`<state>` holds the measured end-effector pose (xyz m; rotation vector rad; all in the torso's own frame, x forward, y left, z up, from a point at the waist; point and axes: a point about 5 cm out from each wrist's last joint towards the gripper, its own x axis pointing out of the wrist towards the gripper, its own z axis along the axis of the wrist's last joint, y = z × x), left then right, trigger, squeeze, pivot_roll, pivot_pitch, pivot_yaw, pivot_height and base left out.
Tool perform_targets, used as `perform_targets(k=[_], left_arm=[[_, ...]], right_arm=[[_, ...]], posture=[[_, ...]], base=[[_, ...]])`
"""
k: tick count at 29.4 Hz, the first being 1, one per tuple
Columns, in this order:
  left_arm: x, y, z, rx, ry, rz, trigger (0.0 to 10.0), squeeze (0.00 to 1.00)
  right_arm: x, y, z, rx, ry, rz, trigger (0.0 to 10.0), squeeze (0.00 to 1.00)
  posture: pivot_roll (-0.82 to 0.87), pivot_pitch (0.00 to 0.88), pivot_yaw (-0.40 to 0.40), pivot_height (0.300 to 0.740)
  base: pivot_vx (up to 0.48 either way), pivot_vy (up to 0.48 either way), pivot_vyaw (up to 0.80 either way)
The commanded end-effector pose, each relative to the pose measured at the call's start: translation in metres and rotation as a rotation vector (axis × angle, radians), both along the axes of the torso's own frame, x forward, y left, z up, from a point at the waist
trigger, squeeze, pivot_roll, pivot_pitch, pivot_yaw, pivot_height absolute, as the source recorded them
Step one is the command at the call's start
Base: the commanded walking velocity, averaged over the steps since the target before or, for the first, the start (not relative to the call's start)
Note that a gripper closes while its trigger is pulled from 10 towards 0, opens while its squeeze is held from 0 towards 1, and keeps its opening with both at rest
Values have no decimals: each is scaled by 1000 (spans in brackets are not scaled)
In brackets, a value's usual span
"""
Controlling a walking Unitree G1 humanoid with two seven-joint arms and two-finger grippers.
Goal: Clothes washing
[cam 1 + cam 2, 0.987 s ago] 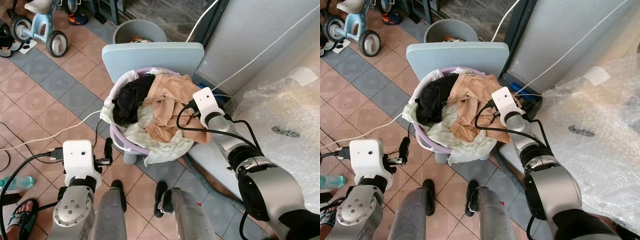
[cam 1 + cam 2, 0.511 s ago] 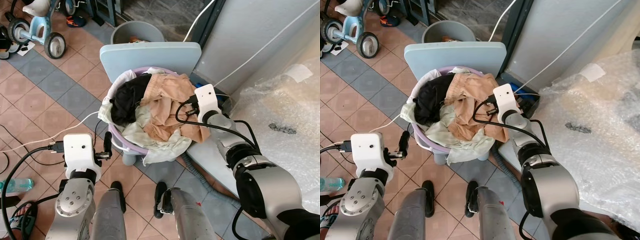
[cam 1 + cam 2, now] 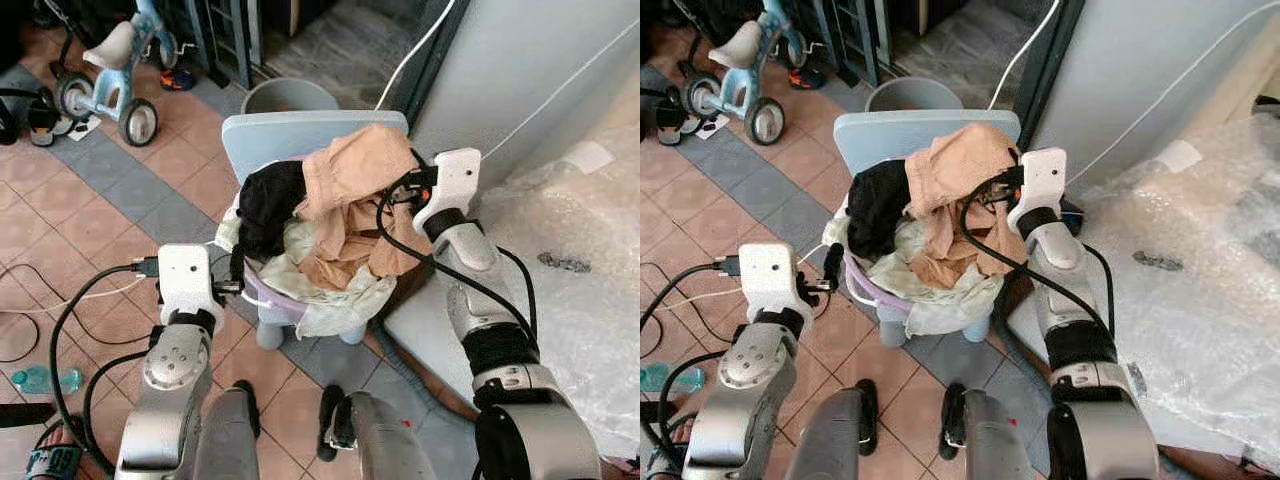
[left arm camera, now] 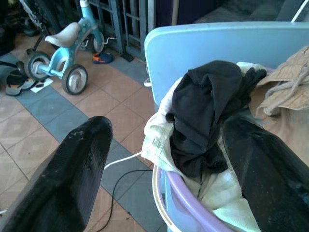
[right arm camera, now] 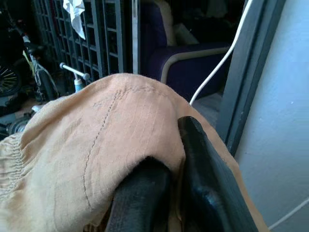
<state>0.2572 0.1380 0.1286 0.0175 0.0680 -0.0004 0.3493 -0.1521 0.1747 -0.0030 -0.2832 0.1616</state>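
**Tan garment being held above the laundry basket**

The tan garment (image 3: 352, 170) is being pinched by the right gripper (image 5: 166, 193), its fingers (image 5: 203, 179) closed tight on a fold of the cloth (clearest in the right wrist view). The bunched top of the garment is being held up over the back of the pile, just in front of the pale blue chair back (image 3: 262, 138), while the rest is hanging down into the lavender basket (image 3: 268, 300).

The basket is being carried on a small blue chair, and is stuffed with a black garment (image 3: 268, 200) on the robot's left side and pale green cloth (image 3: 330, 305) spilling over the front rim.

The left gripper (image 4: 164, 159) is being held just beside the basket's left rim, fingers (image 4: 72, 169) spread wide with nothing between them (black garment framed in the gap).

A grey bucket (image 3: 290, 96) is seen behind the chair, a child's tricycle (image 3: 108, 70) further left on the tiled floor (image 3: 90, 215), and bubble wrap (image 3: 580, 250) on the right.
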Motion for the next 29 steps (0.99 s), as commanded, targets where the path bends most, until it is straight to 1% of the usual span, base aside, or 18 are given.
perform_targets(k=[1,3,7,8,11,14,16,18,19,20,21,22,23,24,26,27,28,29], left_arm=[[3,0,-3,-15,7,-6,10000,0],[11,-6,4,-37,-33,-29,10000,0],[18,-14,7,-52,-53,-51,10000,0],[19,-16,6,-52,-53,-55,10000,0],[20,-17,3,-57,-50,-46,10000,0],[19,-14,0,-59,-39,-23,10000,0],[18,-11,-1,-60,-34,-17,10000,0],[17,-11,1,-60,-46,-34,10000,0],[17,-11,3,-78,-56,-51,10000,0],[17,-11,3,-78,-56,-51,10000,0],[18,-12,5,-83,-67,-60,10000,0],[18,-12,5,-83,-67,-60,10000,0],[19,-15,7,-90,-81,-71,10000,0],[19,-15,7,-90,-81,-71,10000,0],[21,-17,10,-91,-90,-72,10000,0],[21,-17,10,-91,-90,-72,10000,0],[21,-17,10,-92,-90,-71,10000,0],[20,-16,10,-93,-91,-67,10000,0]], right_arm=[[-8,-7,21,11,-88,-64,0,0],[-14,-9,28,10,-97,-88,0,0],[-23,-8,31,-22,-92,-85,0,0],[-26,-8,28,-42,-79,-82,10000,0],[-31,-8,21,-62,-38,-80,10000,0],[-37,-7,13,-60,1,-78,10000,0],[-39,-4,7,-57,25,-75,10000,0],[-40,0,6,-57,26,-68,10000,0],[-38,5,9,-57,14,-63,10000,0],[-38,5,9,-57,14,-63,10000,0],[-34,10,14,-65,-5,-50,10000,0],[-34,10,14,-65,-5,-50,10000,0],[-28,17,25,-81,-47,-40,10000,0],[-28,17,25,-81,-47,-40,10000,0],[-20,15,42,-107,-104,-68,10000,0],[-20,15,42,-107,-104,-68,10000,0],[-19,13,46,-119,-122,-78,10000,0],[-17,8,53,-143,-150,-110,10000,0]], posture=[[35,55,-31,740],[13,43,-21,740],[-2,32,-21,740],[-2,31,-23,740],[-1,34,-31,740],[8,39,-39,740],[12,42,-41,740],[15,47,-41,740],[11,52,-31,740],[11,52,-31,740],[10,57,-26,740],[10,57,-26,740],[14,58,-29,740],[14,58,-29,740],[17,61,-32,740],[17,61,-32,740],[17,61,-32,740],[21,63,-34,740]], base=[[0,0,0],[0,0,0],[0,-180,0],[0,0,0],[0,0,-490],[0,0,-769],[0,0,-769],[0,0,-769],[0,0,-775],[0,0,-775],[0,-296,-775],[0,-296,-775],[0,-401,-775],[0,-401,-775],[0,-399,-775],[0,-401,-775],[0,-401,-775],[0,-398,-775]])
